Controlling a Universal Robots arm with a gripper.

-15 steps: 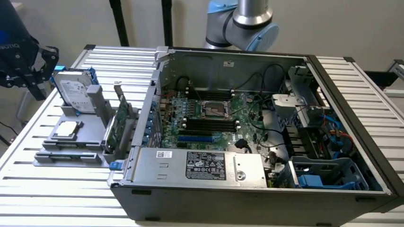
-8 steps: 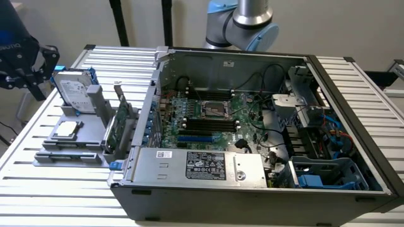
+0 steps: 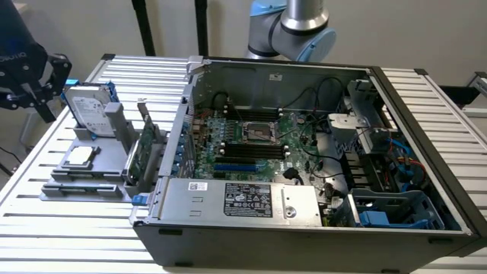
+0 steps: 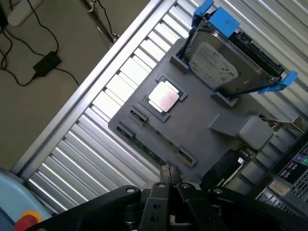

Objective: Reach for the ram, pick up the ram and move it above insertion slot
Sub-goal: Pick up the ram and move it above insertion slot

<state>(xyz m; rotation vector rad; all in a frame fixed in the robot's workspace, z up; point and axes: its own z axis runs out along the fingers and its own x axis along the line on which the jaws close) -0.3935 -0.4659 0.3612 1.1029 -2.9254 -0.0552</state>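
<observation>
Pincer (image 4: 169,174) pressed together, holding nothing, poised over the edge of the grey fixture (image 4: 207,113). The ram (image 4: 153,143) stands on edge in the fixture's slot between end clips, so its top edge is free for gripping. The hard drive (image 4: 226,62) is parked upright on the same fixture. My judgement: reach stage, ram untouched.
</observation>
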